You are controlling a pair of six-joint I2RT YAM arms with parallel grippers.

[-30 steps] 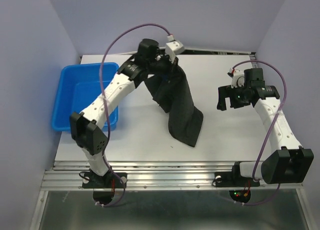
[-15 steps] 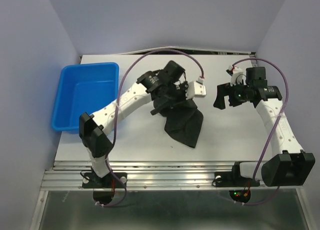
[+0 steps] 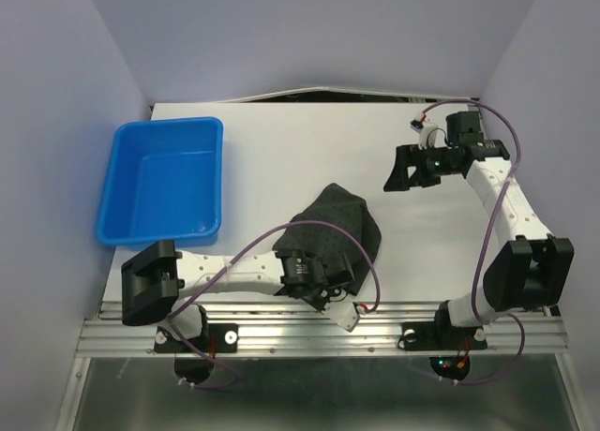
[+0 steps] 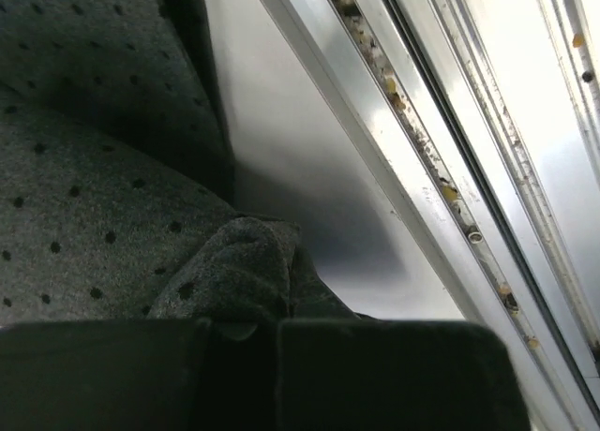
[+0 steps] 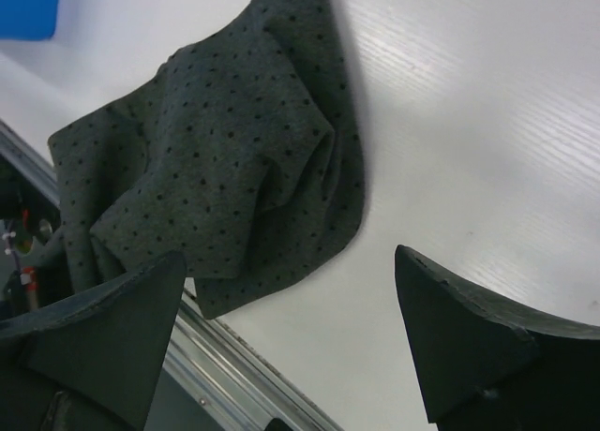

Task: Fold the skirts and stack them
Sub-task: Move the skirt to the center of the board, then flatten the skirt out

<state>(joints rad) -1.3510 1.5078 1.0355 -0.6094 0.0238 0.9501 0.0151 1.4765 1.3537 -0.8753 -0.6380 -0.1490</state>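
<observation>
- Skirt (image 3: 337, 220) lies bunched in a rumpled heap about the middle of the near edge of the table (image 3: 281, 141), close to the metal rail (image 3: 309, 320) that runs along that edge.
- Left arm lies stretched out low along the near edge, from its base at the near left corner to the heap.
- Left gripper (image 3: 323, 274) sits at the near side of the heap. Its wrist camera shows the jaws clenched, with a fold of dotted cloth bulging out from between them.
- Right arm is raised and bent, its elbow near the right edge.
- Right gripper (image 3: 394, 169) hangs over the far right part of the table, tilted towards the heap.
- Its fingers (image 5: 469, 342) are spread wide with nothing between them, and the skirt lies well apart from them.
- A blue tub (image 3: 159, 126) sits along the left edge, apart from the skirt.
</observation>
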